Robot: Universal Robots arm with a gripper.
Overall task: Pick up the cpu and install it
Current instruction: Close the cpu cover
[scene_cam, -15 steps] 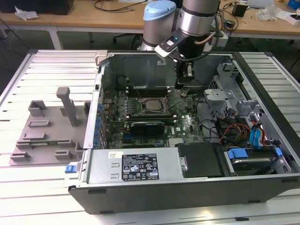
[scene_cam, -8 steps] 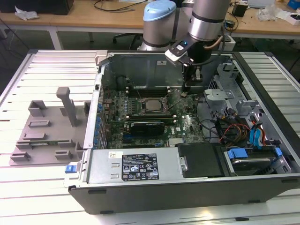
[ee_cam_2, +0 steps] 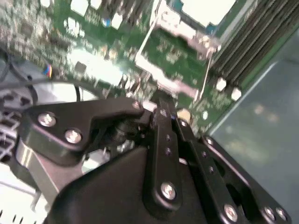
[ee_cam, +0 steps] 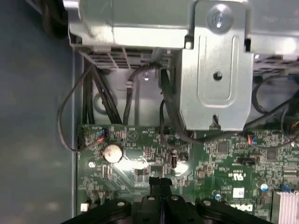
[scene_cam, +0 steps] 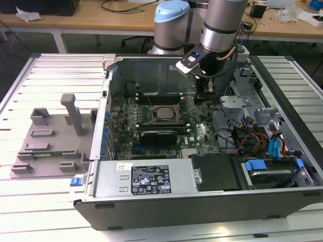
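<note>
The cpu (scene_cam: 162, 114), a small square with a pale silver top, lies flat in its socket on the green motherboard (scene_cam: 202, 133) inside the open computer case (scene_cam: 151, 201). Its pale top also shows in the second wrist view (ee_cam_2: 208, 9), beyond the fingers. My gripper (scene_cam: 203, 98) hangs above the board, to the exterior view's right of the cpu and apart from it. In both wrist views the black fingertips (ee_cam: 154, 181) meet with nothing between them, and the gripper (ee_cam_2: 161, 100) (ee_cam: 160, 181) is shut.
A grey fixture tray (scene_cam: 50, 138) with an upright post sits on the slatted table at the exterior view's left. A metal drive cage (scene_cam: 252, 106) (ee_cam: 215, 70) and loose cables (scene_cam: 247, 138) crowd the case at the right. A coin battery (ee_cam: 112, 152) sits on the board.
</note>
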